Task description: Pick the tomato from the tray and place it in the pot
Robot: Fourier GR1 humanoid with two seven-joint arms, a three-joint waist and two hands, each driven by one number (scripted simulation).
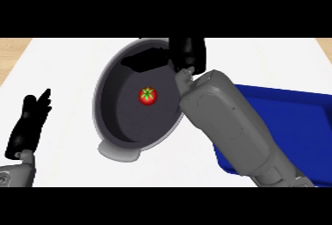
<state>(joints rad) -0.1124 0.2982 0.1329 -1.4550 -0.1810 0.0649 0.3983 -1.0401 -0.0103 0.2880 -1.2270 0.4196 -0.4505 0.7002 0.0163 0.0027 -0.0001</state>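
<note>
No words, labels, brands, numbers or signs can be read anywhere: none on the pot point(123, 127), the tray point(292, 114), the tomato point(148, 96) or the tabletop point(65, 66).

Blue tray point(285, 112) partly behind right forearm point(227, 118), cut at edge, pot rim point(99, 101) under right robot hand point(189, 50)

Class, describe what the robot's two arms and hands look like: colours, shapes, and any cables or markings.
Both arms are grey, boxy shells with rounded edges. The right forearm is broad and shows panel seams near its lower end; the left forearm shows only as a grey corner. The left hand and right hand are plain black. No cables or markings show.
</note>
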